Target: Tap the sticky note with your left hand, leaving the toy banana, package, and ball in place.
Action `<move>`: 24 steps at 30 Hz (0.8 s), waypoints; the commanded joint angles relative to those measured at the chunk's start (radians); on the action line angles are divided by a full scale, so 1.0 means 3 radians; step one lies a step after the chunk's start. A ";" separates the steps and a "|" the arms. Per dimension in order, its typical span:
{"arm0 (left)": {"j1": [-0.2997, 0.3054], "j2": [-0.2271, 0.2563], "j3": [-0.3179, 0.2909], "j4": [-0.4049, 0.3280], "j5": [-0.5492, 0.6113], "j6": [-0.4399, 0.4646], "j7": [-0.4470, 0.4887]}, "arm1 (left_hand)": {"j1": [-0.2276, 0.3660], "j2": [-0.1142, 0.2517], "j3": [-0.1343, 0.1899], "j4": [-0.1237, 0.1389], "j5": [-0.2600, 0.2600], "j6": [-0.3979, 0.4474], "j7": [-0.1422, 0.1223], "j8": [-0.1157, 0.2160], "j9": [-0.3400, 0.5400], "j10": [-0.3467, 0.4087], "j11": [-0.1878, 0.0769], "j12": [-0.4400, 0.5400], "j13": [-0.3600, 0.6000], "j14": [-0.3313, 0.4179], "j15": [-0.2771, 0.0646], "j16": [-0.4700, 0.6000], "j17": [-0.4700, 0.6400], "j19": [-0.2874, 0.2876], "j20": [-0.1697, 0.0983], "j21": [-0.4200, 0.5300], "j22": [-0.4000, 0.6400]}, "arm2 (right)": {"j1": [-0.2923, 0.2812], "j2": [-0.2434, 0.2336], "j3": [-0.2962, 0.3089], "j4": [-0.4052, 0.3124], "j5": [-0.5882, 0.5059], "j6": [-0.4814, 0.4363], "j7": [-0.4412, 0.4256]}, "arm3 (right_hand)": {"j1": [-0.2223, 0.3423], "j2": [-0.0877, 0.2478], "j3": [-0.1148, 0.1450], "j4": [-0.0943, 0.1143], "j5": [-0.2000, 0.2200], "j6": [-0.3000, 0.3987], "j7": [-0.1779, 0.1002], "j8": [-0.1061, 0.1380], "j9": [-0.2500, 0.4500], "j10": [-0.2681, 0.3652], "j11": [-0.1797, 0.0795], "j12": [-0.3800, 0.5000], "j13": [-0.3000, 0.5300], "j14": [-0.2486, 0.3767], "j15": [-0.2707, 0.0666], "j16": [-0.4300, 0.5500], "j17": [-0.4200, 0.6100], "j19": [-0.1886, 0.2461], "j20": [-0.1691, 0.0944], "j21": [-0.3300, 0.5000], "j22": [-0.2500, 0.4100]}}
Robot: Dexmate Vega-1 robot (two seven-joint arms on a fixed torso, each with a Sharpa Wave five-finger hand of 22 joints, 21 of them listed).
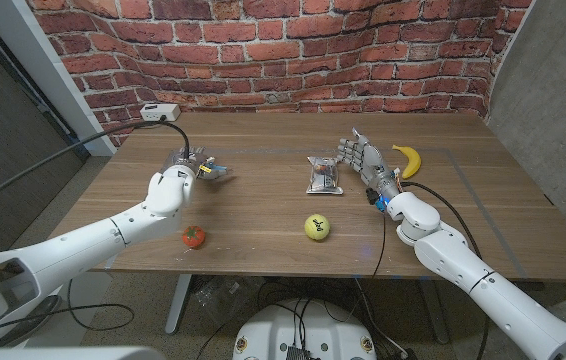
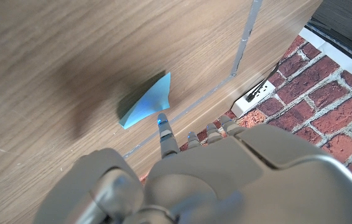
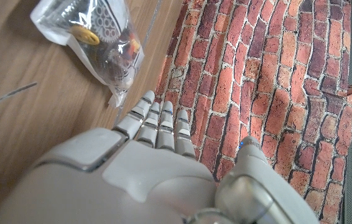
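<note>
A blue sticky note (image 1: pixel 219 172) lies on the wooden table (image 1: pixel 263 250) at the left middle, one corner curled up. My left hand (image 1: pixel 181 176) is right beside it, fingers reaching toward it and holding nothing. In the left wrist view one fingertip (image 2: pixel 162 119) sits at the edge of the sticky note (image 2: pixel 146 101); contact is unclear. The clear package (image 1: pixel 324 175) lies at the centre, the yellow ball (image 1: pixel 317 227) in front of it, the toy banana (image 1: pixel 408 160) at the right. My right hand (image 1: pixel 363 160) stands open between package and banana, with the package (image 3: pixel 92 37) to the left of the right hand (image 3: pixel 157 162).
A small red toy tomato (image 1: pixel 194 236) lies near the front edge beside my left forearm. A white power strip (image 1: pixel 160 111) with a cable sits at the back left corner, also seen as the power strip (image 2: pixel 254 96). A brick wall (image 1: pixel 293 50) backs the table.
</note>
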 commanded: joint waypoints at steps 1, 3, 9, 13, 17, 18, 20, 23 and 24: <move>-0.0028 -0.0050 0.0014 0.0034 -0.0047 -0.0032 -0.0013 | -0.0005 -0.0019 -0.0018 -0.0020 0.0011 -0.0022 -0.0014 -0.0019 0.0012 -0.0654 -0.0018 0.0002 0.0012 -0.0938 -0.0026 -0.0005 0.0009 -0.1306 -0.0009 0.0016 0.0007 | -0.0001 -0.0011 0.0008 0.0000 0.0011 -0.0003 0.0011 | -0.0031 -0.0006 -0.0008 0.0002 0.0013 0.0018 -0.0017 0.0007 0.0012 0.0032 0.0012 0.0010 0.0007 0.0020 0.0004 0.0010 0.0011 0.0000 0.0005 -0.0009 0.0019; -0.0035 -0.0057 0.0024 0.0040 -0.0046 -0.0031 -0.0022 | -0.0005 -0.0018 -0.0017 -0.0020 0.0011 -0.0024 -0.0014 -0.0018 0.0012 -0.0653 -0.0015 0.0003 0.0013 -0.0938 -0.0023 -0.0005 0.0009 -0.1302 -0.0011 0.0018 0.0007 | -0.0001 -0.0010 0.0008 0.0001 0.0013 -0.0004 0.0012 | -0.0031 -0.0006 -0.0009 0.0002 0.0013 0.0017 -0.0016 0.0007 0.0012 0.0032 0.0011 0.0010 0.0007 0.0021 0.0003 0.0011 0.0010 0.0000 0.0005 -0.0010 0.0019; -0.0050 -0.0070 0.0046 0.0064 -0.0058 -0.0026 -0.0049 | -0.0006 -0.0017 -0.0017 -0.0020 0.0010 -0.0017 -0.0015 -0.0013 0.0013 -0.0653 -0.0018 0.0004 0.0013 -0.0928 -0.0027 0.0000 0.0009 -0.1298 -0.0010 0.0019 0.0007 | 0.0010 -0.0016 0.0007 -0.0002 0.0015 -0.0018 0.0019 | -0.0032 -0.0005 -0.0009 0.0001 0.0013 0.0017 -0.0016 0.0007 0.0012 0.0032 0.0010 0.0010 0.0007 0.0019 0.0004 0.0010 0.0010 0.0001 0.0005 -0.0011 0.0019; -0.0053 -0.0086 0.0058 0.0096 -0.0064 -0.0018 -0.0028 | -0.0006 -0.0015 -0.0016 -0.0019 0.0010 -0.0026 -0.0021 -0.0016 0.0013 -0.0654 -0.0017 0.0004 0.0013 -0.0930 -0.0025 -0.0001 0.0009 -0.1305 -0.0007 0.0016 0.0007 | 0.0017 -0.0022 0.0007 -0.0005 0.0013 -0.0021 0.0025 | -0.0032 -0.0004 -0.0009 0.0001 0.0013 0.0018 -0.0017 0.0007 0.0012 0.0032 0.0008 0.0010 0.0007 0.0018 0.0003 0.0009 0.0010 0.0001 0.0005 -0.0011 0.0019; -0.0066 -0.0102 0.0072 0.0119 -0.0078 -0.0031 -0.0019 | -0.0006 -0.0013 -0.0015 -0.0019 0.0010 -0.0037 -0.0023 -0.0019 0.0013 -0.0659 -0.0015 0.0003 0.0013 -0.0934 -0.0026 -0.0002 0.0009 -0.1309 -0.0005 0.0014 0.0006 | 0.0019 -0.0020 0.0010 -0.0008 0.0016 -0.0021 0.0023 | -0.0032 -0.0004 -0.0009 0.0000 0.0013 0.0018 -0.0017 0.0007 0.0012 0.0035 0.0011 0.0010 0.0007 0.0018 0.0003 0.0009 0.0010 0.0000 0.0005 -0.0012 0.0019; -0.0071 -0.0107 0.0078 0.0125 -0.0079 -0.0032 -0.0022 | -0.0006 -0.0013 -0.0015 -0.0019 0.0010 -0.0038 -0.0024 -0.0019 0.0013 -0.0661 -0.0017 0.0002 0.0013 -0.0934 -0.0026 -0.0003 0.0009 -0.1310 -0.0005 0.0014 0.0006 | 0.0022 -0.0026 0.0006 -0.0002 0.0004 -0.0011 0.0033 | -0.0032 -0.0004 -0.0009 0.0000 0.0014 0.0018 -0.0018 0.0007 0.0012 0.0035 0.0011 0.0010 0.0007 0.0019 0.0005 0.0009 0.0010 0.0000 0.0006 -0.0013 0.0020; -0.0074 -0.0111 0.0083 0.0134 -0.0088 -0.0042 -0.0010 | -0.0005 -0.0011 -0.0015 -0.0019 0.0010 -0.0039 -0.0029 -0.0019 0.0013 -0.0661 -0.0017 0.0002 0.0014 -0.0935 -0.0024 -0.0003 0.0009 -0.1311 -0.0005 0.0014 0.0006 | 0.0018 -0.0021 0.0011 -0.0008 0.0016 -0.0018 0.0024 | -0.0032 -0.0004 -0.0009 0.0000 0.0014 0.0017 -0.0018 0.0007 0.0012 0.0033 0.0011 0.0010 0.0007 0.0018 0.0003 0.0009 0.0010 0.0001 0.0006 -0.0013 0.0020; -0.0084 -0.0115 0.0102 0.0146 -0.0083 -0.0046 -0.0018 | -0.0005 -0.0010 -0.0014 -0.0019 0.0010 -0.0039 -0.0033 -0.0018 0.0013 -0.0662 -0.0018 0.0002 0.0014 -0.0935 -0.0025 -0.0003 0.0009 -0.1311 -0.0005 0.0014 0.0006 | 0.0015 -0.0029 0.0011 -0.0008 0.0009 -0.0011 0.0030 | -0.0032 -0.0004 -0.0009 -0.0001 0.0014 0.0017 -0.0020 0.0006 0.0012 0.0033 0.0011 0.0009 0.0007 0.0018 0.0004 0.0009 0.0010 0.0001 0.0006 -0.0013 0.0020; -0.0087 -0.0114 0.0109 0.0147 -0.0078 -0.0043 -0.0022 | -0.0005 -0.0009 -0.0014 -0.0019 0.0010 -0.0038 -0.0035 -0.0018 0.0013 -0.0663 -0.0019 0.0002 0.0014 -0.0934 -0.0024 -0.0002 0.0009 -0.1310 -0.0007 0.0014 0.0006 | 0.0010 -0.0024 0.0017 -0.0015 0.0022 -0.0021 0.0017 | -0.0032 -0.0004 -0.0009 -0.0001 0.0014 0.0016 -0.0021 0.0006 0.0012 0.0034 0.0011 0.0010 0.0007 0.0019 0.0003 0.0009 0.0009 0.0001 0.0005 -0.0013 0.0020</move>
